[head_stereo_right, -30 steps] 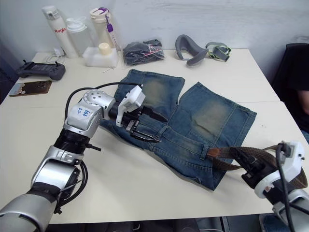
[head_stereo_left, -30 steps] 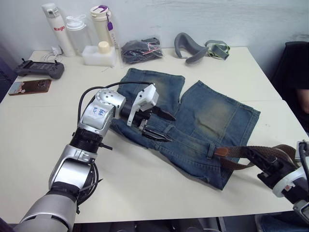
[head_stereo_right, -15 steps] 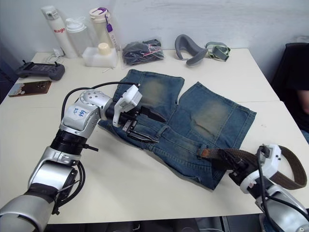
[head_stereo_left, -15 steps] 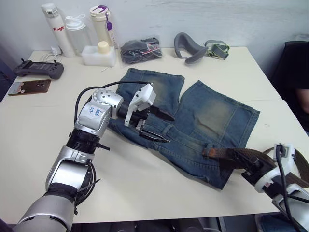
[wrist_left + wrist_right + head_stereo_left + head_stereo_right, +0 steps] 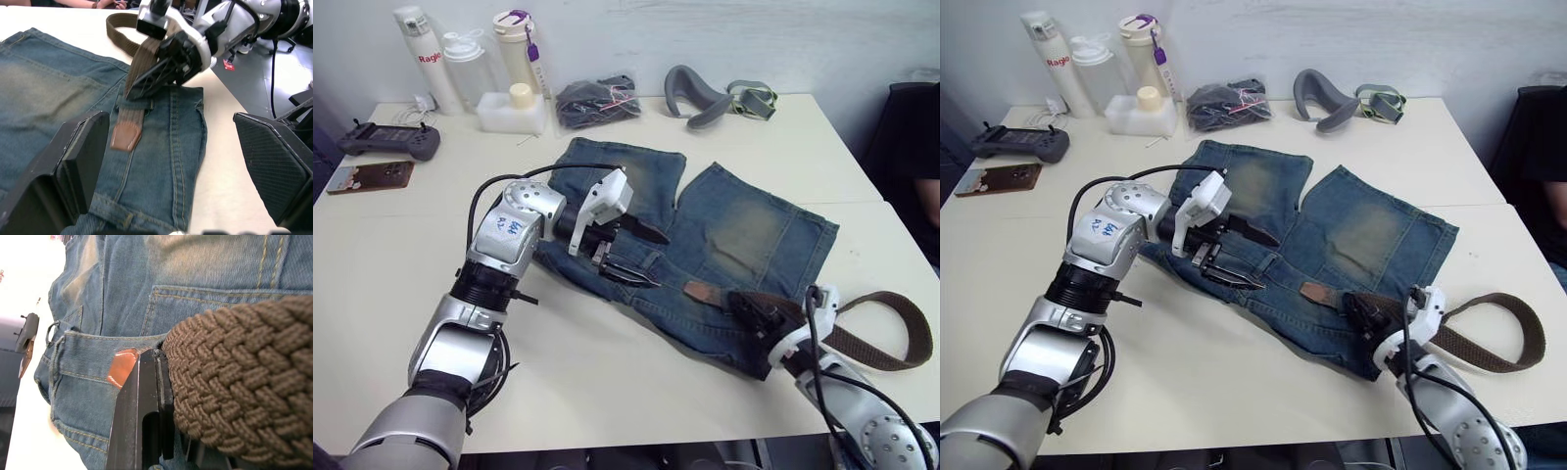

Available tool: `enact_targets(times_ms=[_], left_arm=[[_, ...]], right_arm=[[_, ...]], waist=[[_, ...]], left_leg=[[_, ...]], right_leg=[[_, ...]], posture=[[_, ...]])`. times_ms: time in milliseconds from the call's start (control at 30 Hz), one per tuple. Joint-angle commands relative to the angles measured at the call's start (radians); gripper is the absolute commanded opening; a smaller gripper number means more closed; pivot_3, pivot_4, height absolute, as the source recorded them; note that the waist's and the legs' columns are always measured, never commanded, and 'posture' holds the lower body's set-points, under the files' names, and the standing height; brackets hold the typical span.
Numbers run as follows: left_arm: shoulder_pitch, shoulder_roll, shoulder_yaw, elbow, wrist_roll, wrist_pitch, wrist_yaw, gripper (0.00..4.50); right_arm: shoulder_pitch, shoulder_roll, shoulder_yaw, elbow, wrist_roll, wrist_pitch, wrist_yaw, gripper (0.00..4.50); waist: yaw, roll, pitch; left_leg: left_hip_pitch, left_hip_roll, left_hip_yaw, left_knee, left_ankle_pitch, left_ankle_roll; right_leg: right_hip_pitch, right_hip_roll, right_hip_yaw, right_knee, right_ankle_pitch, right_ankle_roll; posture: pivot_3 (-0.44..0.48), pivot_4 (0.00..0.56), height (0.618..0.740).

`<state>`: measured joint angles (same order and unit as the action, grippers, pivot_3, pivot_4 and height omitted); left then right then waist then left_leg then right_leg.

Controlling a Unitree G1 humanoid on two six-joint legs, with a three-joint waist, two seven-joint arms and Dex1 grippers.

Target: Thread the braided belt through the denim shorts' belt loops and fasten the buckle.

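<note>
One floppy braided belt (image 5: 862,338), soft, grip near stiff tan tip; right gripper (image 5: 756,315) clamps it over denim shorts (image 5: 734,230). Left gripper (image 5: 631,257) wide, empty.

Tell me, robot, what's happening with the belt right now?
Right gripper shut on belt. Tan tip through one loop of the shorts. Left gripper open over the waistband. Nothing blocking.

wall (image 5: 724,34): pale, plain | table (image 5: 401,294): cream | chair (image 5: 911,127): black, table's right

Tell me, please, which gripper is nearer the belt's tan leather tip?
Right. The right gripper grips the braided belt just behind its tan tip; the left gripper hovers farther along the waistband.
</note>
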<state>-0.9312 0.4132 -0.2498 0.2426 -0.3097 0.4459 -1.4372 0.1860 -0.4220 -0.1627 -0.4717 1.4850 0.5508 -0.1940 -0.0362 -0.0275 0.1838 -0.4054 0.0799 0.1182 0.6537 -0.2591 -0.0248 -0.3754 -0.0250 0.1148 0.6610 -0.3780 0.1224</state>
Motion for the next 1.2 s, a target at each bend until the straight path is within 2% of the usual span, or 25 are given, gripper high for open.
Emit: enact_targets(times_ms=[33,167,267,300,467,533,700,800,933,1100,1200], left_arm=[[-0.031,-0.027,-0.036,-0.003,0.028,-0.083,-0.011,4.5],[-0.036,-0.079,-0.091,0.087,0.121,-0.265,0.02,4.5],[-0.05,-0.128,-0.135,0.19,0.223,-0.474,0.088,4.5],[-0.057,-0.143,-0.146,0.224,0.249,-0.535,0.104,4.5],[-0.094,-0.216,-0.166,0.362,0.311,-0.741,0.151,4.5],[-0.109,-0.237,-0.163,0.405,0.323,-0.791,0.161,4.5],[-0.154,-0.283,-0.161,0.519,0.368,-0.89,0.206,4.5],[-0.172,-0.296,-0.162,0.566,0.387,-0.938,0.218,4.5],[-0.182,-0.304,-0.154,0.6,0.387,-0.96,0.198,4.5],[-0.182,-0.305,-0.144,0.608,0.373,-0.957,0.169,4.5],[-0.177,-0.318,-0.129,0.598,0.346,-0.907,0.147,4.5]], right_arm=[[-0.027,0.042,0.005,-0.01,0.004,0.005,0.017,1.04],[-0.004,0.046,-0.02,-0.06,0.003,0.013,-0.011,3.0],[0.082,0.014,-0.075,-0.15,0.071,0.018,-0.026,4.24],[0.118,0.002,-0.097,-0.182,0.097,0.018,-0.024,4.46],[0.306,-0.079,-0.162,-0.304,0.136,0.038,0.013,4.46],[0.339,-0.107,-0.163,-0.331,0.142,0.039,0.013,4.46],[0.32,-0.261,-0.145,-0.449,0.141,0.074,-0.029,4.46],[0.285,-0.304,-0.115,-0.502,0.184,0.044,-0.081,4.46],[0.268,-0.4,-0.078,-0.562,0.158,0.07,-0.086,4.46],[0.273,-0.554,-0.179,-0.567,-0.162,0.127,-0.031,4.46],[0.307,-0.598,-0.211,-0.57,-0.268,0.14,0.031,4.46]], waist=[[-0.001,0.0,0.0],[0.002,0.0,0.0],[0.007,0.0,0.0],[0.012,0.0,0.0],[0.008,-0.001,0.0],[0.007,-0.001,0.0],[-0.002,-0.001,0.0],[0.005,-0.001,0.0],[0.006,-0.001,0.0],[0.007,-0.001,0.0],[0.008,-0.002,0.0]], left_leg=[[0.0,0.0,0.0,0.0,0.0,0.0],[0.0,0.0,0.0,0.0,0.0,0.0],[0.0,-0.001,0.0,0.0,0.0,0.0],[0.0,-0.001,0.0,0.0,0.0,0.0],[-0.001,-0.003,0.0,0.0,-0.002,0.003],[-0.001,-0.003,0.0,-0.001,-0.003,0.004],[-0.001,-0.002,0.0,-0.002,-0.003,0.004],[-0.001,-0.001,-0.001,-0.002,-0.002,0.003],[-0.001,-0.002,-0.001,-0.002,-0.002,0.003],[-0.001,-0.002,0.0,0.0,-0.002,0.003],[-0.001,-0.002,0.0,0.0,-0.002,0.003]], right_leg=[[0.0,0.0,0.0,0.0,0.0,0.0],[0.0,0.0,0.0,0.0,0.0,0.0],[0.0,0.0,0.0,-0.001,0.0,0.0],[0.0,-0.001,0.0,-0.001,0.0,0.0],[0.001,-0.002,0.001,-0.003,0.0,0.001],[0.001,-0.002,0.001,-0.004,0.0,0.001],[0.0,-0.001,0.001,-0.003,0.0,0.001],[0.0,0.0,0.0,-0.004,0.0,0.001],[0.0,0.0,0.001,-0.004,0.0,0.001],[0.001,-0.001,0.001,-0.004,0.001,0.001],[0.001,-0.001,0.001,-0.004,0.001,0.001]], posture=[[0.0,0.15,0.74],[0.0,0.15,0.74],[0.0,0.15,0.74],[0.0,0.15,0.74],[0.0,0.15,0.74],[0.0,0.15,0.74],[0.0,0.15,0.74],[0.0,0.15,0.74],[0.0,0.15,0.74],[0.0,0.15,0.74],[0.0,0.15,0.74]])
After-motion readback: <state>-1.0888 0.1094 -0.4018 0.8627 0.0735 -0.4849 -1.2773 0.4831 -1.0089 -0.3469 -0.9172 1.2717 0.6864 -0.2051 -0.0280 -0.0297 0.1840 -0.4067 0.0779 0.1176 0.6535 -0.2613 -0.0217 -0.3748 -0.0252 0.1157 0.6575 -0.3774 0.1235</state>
